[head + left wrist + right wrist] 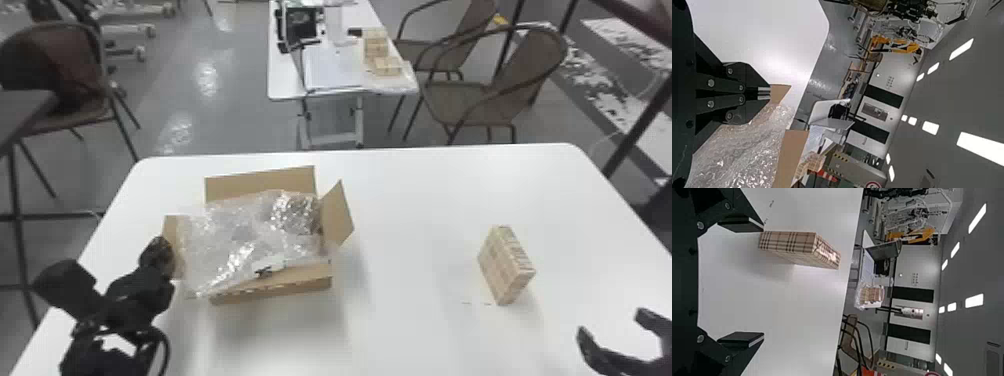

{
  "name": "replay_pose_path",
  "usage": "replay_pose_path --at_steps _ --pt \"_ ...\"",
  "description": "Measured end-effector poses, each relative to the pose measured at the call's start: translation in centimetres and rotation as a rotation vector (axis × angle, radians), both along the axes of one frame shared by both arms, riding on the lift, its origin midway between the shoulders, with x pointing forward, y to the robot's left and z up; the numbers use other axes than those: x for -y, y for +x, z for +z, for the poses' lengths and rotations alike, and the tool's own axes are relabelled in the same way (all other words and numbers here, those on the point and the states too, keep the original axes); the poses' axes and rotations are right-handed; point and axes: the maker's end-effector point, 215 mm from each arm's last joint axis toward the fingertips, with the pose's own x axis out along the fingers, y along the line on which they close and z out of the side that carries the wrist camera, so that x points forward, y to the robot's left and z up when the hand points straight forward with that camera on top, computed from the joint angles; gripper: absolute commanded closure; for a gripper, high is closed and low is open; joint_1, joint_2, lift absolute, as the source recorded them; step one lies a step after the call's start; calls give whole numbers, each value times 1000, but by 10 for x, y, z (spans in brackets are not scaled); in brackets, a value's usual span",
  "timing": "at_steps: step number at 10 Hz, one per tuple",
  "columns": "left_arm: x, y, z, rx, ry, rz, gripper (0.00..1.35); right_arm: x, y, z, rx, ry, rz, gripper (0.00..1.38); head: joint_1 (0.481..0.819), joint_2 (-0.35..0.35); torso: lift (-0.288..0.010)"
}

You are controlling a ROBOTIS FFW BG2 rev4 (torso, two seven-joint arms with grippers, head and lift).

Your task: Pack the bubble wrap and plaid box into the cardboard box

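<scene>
In the head view, bubble wrap (250,230) is spilling over the cardboard box (272,295), my left tool (162,250) is sitting by its flap (171,227), and the plaid box (502,267) is standing on the table (410,200), near my right tool (612,324). In the left wrist view, fingers are lying nearly together; I can't tell whether they're touching cardboard. In the right, they're standing wide apart, the plaid box beyond their tips.

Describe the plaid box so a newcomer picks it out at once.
Find the near white table, then the open cardboard box with bubble wrap over it. The plaid box stands to its right, towards the right gripper. It's small, closed and tan with dark crossing lines; the cardboard box is larger and plain brown.
</scene>
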Motion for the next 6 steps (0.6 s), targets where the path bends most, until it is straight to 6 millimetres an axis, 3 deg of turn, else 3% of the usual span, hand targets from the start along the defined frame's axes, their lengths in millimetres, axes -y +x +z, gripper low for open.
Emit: replay_pose_path --at_steps 3,4,6 --pt "8 6 1 -1 -6 -15 1210 3 27 -17 -8 11 -12 300 695 3 -89" --pt "10 7 1 0 -7 -17 1210 -5 35 -25 -19 21 -1 300 695 8 -89" --pt "11 8 1 0 -8 -21 1210 -43 54 -37 -35 61 57 300 695 54 -89"
